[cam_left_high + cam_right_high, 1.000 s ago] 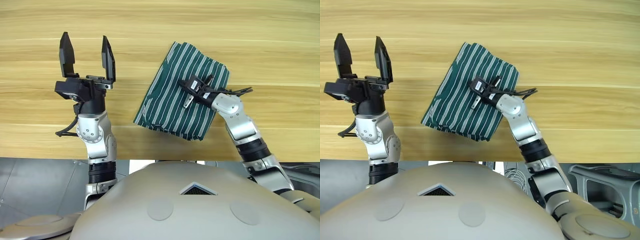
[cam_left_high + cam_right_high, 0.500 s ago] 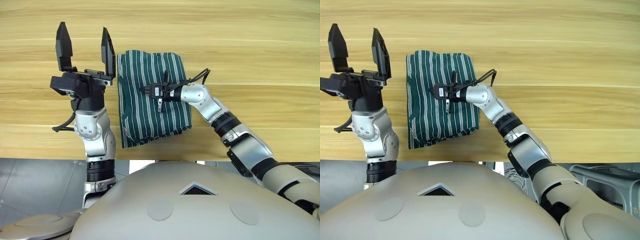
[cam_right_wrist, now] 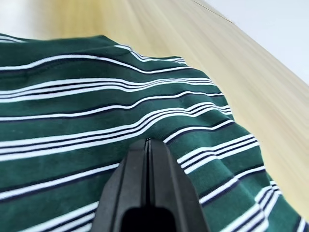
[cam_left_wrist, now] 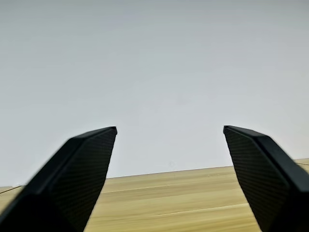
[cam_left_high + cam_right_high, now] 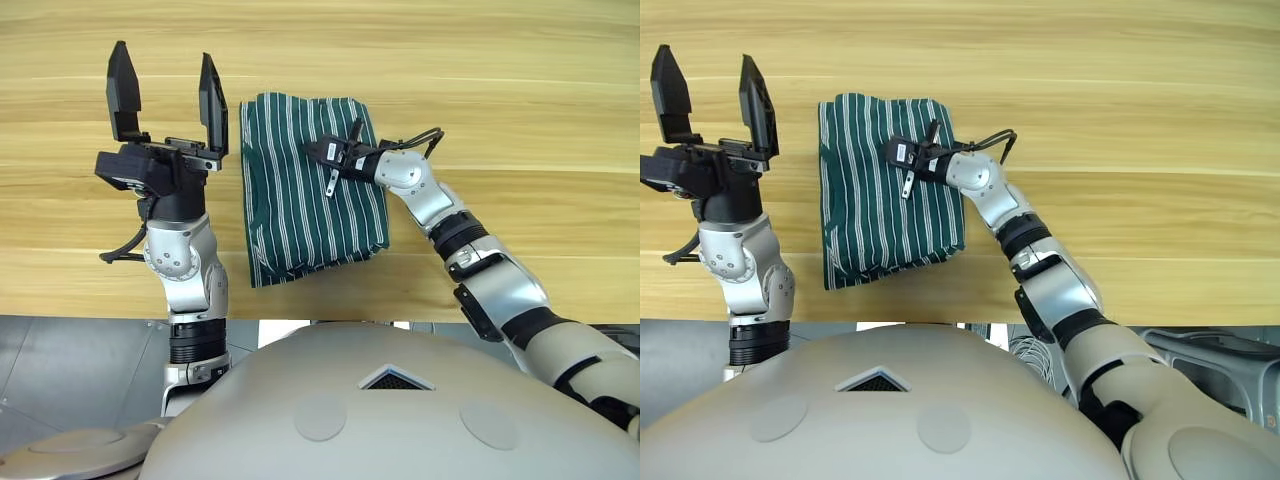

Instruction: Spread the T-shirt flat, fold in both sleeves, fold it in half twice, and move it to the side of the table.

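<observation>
Green-striped T-shirt (image 5: 290,220) lies folded on worktop (image 5: 520,80); sideward move apparently remains. Fingers: right gripper (image 5: 332,172) closed atop it, left gripper (image 5: 163,75) spread, empty.

Grey floor panels (image 5: 60,350) lower left; grey moulded housing (image 5: 1230,350) lower right; plain pale wall (image 4: 154,58) behind.

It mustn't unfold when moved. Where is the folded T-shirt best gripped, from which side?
Probably its left long edge, from the robot's left: the T-shirt lies flat, the open left gripper stands beside that edge, the right gripper rests on its top.
</observation>
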